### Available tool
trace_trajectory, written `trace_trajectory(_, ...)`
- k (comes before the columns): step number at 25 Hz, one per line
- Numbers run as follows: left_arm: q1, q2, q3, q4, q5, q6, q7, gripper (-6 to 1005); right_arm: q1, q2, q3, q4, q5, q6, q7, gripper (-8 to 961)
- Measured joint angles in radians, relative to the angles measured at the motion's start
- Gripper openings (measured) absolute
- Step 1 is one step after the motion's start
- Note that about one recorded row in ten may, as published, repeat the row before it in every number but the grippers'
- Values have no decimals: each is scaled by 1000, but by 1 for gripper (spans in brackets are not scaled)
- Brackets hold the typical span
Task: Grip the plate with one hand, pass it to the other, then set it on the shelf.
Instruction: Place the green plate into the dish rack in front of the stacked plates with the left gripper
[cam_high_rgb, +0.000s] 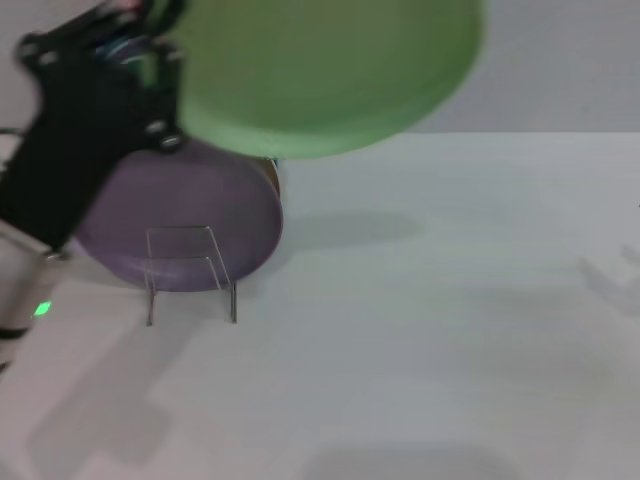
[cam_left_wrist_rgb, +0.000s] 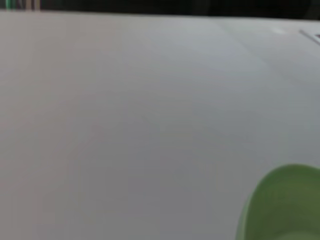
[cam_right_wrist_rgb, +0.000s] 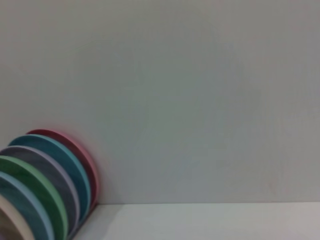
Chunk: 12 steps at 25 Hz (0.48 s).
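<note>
The light green plate (cam_high_rgb: 320, 65) hangs high in the air, near the top of the head view. My left gripper (cam_high_rgb: 168, 78), bulky and black on a black arm with a green light, is shut on the plate's left rim. A curved piece of the plate's rim (cam_left_wrist_rgb: 285, 207) also shows in the left wrist view above the white table. The shelf (cam_high_rgb: 190, 272), a small metal wire stand, rests on the table below and left of the plate. My right gripper is out of view.
A lilac-purple plate (cam_high_rgb: 180, 215) stands upright just behind the shelf. The white table (cam_high_rgb: 430, 320) stretches to the right. The right wrist view shows a row of several upright coloured plates (cam_right_wrist_rgb: 47, 190) against a pale wall.
</note>
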<state>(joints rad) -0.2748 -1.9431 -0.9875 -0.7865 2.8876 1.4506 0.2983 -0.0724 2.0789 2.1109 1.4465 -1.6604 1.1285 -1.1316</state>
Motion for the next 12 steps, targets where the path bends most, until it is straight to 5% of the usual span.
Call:
trace_trajectory(2,-77,-15,-54,225,1,156,-83,54,3,0,8,-5,2,23,-3,739)
trace_trajectory(4,-111,-18,-71,325,1,194,-117,53,4,0,11,-8,2,30,-4,738)
trace_trajectory(12,-151,-13,-83,507,1,226,-136,49,-2,3,18,-20,2,52,-12,738)
